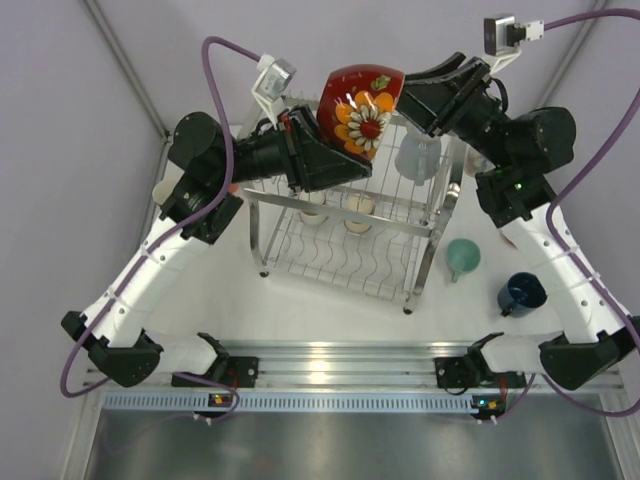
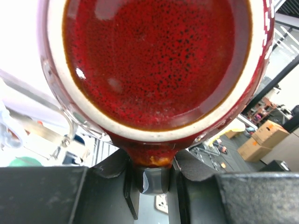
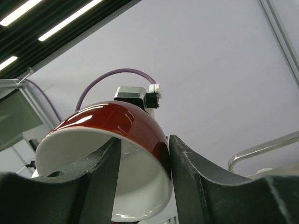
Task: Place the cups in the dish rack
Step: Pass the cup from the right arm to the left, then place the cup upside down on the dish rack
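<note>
Looking down from above on the dish rack (image 1: 340, 268), standing mid-table between the two arms. Hanging over its far top edge, clear of the wires: the red flowered mug (image 1: 362, 105), tipped on its side between the left gripper (image 1: 318, 135) and the right gripper (image 1: 410, 100). Not telling either grip from up there, with the black fingers crowding the mug.

Getting that from the wrist views instead. Pinching a red lump at the mug's edge with the left gripper (image 2: 152, 179), jaws pressed onto it, a speckled red face ringed in cream filling the picture. Straddling the mug's rim with the right gripper (image 3: 145, 154), jaws spread: one finger (image 3: 100, 172) inside by the white lining, the other outside by the red wall, with a gap showing on the inner side.

Sitting around: a pale mug (image 1: 418, 158) on the rack's top tier just below the right gripper; two cream cups (image 1: 358, 206) inside the rack behind its front bar; a mint cup (image 1: 462, 258) and a navy cup (image 1: 521, 293) on the table right of the rack.
</note>
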Available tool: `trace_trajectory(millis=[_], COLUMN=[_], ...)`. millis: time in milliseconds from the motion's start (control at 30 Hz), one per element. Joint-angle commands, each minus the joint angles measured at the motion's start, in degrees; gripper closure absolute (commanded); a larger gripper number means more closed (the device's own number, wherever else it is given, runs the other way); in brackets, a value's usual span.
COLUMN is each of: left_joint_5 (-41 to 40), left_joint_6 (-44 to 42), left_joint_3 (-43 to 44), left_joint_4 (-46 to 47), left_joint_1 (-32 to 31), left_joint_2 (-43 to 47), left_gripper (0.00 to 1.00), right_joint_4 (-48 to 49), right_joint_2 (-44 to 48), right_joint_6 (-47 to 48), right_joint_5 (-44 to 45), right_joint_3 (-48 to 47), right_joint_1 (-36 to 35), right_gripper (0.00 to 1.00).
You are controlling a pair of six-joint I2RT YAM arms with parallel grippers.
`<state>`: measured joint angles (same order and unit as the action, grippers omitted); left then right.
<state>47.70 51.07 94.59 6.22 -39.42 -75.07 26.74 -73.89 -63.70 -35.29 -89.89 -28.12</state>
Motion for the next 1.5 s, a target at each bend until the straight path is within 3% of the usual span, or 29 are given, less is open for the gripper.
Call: trace_trajectory(millis=[0, 267, 433, 700, 1067, 1467], left_joint_5=[1.0, 4.9, 2.4, 1.5, 4.0, -3.7], left_joint_6=[0.3, -0.3, -5.6, -6.1, -6.6, -13.3], left_joint_3=[-0.5, -3.2, -4.9, -14.1, -16.9, -20.7], left_joint_4=[3.3, -2.5, -10.5, -11.0, -12.7, -22.1], left_joint_1=[0.0, 0.0, 0.0, -0.1, -0.4, -7.2], left_joint_2=[3.8, 7.0, 10.8, 16.5, 20.3, 23.5], left_gripper=[1.00, 1.00, 1.00, 1.00, 1.00, 1.00], right_joint_4=[1.3, -6.9, -10.6, -15.0, -23.4, -32.6], right_joint_2=[3.2, 9.5, 12.0, 16.3, 16.8, 17.3], right_joint_6=[1.8, 8.2, 10.4, 13.2, 18.1, 22.8], right_joint_5=[0.0, 1.2, 1.8, 3.5, 5.1, 6.1], right_joint_3=[0.2, 1.8, 2.3, 3.5, -0.5, -3.4], right_joint_1=[-0.9, -0.7, -0.4, 0.1, 0.9, 1.6], right_gripper=[0.54, 0.49, 0.47, 0.46, 0.45, 0.45])
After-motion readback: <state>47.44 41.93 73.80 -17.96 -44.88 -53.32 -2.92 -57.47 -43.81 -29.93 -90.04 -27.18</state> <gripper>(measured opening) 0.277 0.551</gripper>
